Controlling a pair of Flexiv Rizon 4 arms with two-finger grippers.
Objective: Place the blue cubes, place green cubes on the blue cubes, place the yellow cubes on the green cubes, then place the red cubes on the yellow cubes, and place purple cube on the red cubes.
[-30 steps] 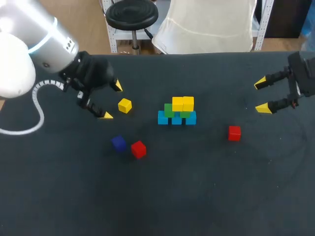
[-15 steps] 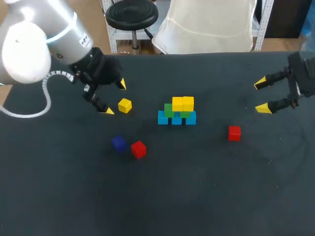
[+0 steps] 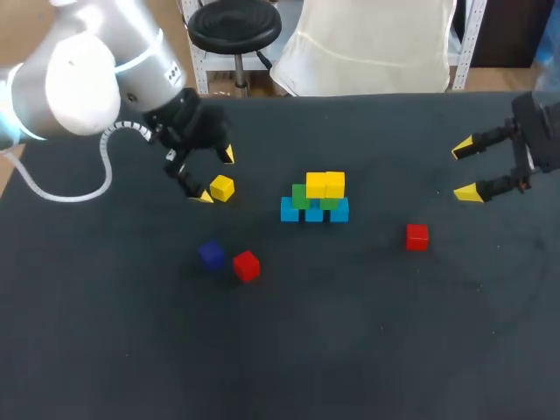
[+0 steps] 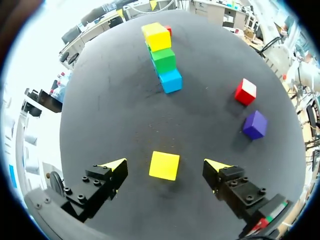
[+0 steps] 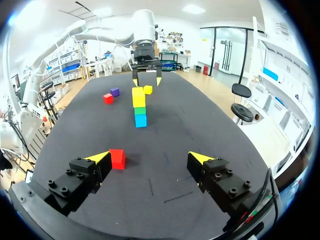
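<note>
- Left gripper (image 3: 216, 175) hung spread around the loose yellow cube (image 3: 222, 187), not touching, apparently lining up a pick for the stack (image 3: 315, 199).
- Right gripper (image 3: 465, 170) sat spread, empty, far right.

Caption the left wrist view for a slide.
Open left gripper straddling a loose yellow cube; blue-green-yellow cube stack ahead, red cube and purple cube aside.

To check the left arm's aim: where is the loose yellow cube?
In the head view the loose yellow cube lies left of the stack, between the open fingers of the left gripper, touching neither.
</note>
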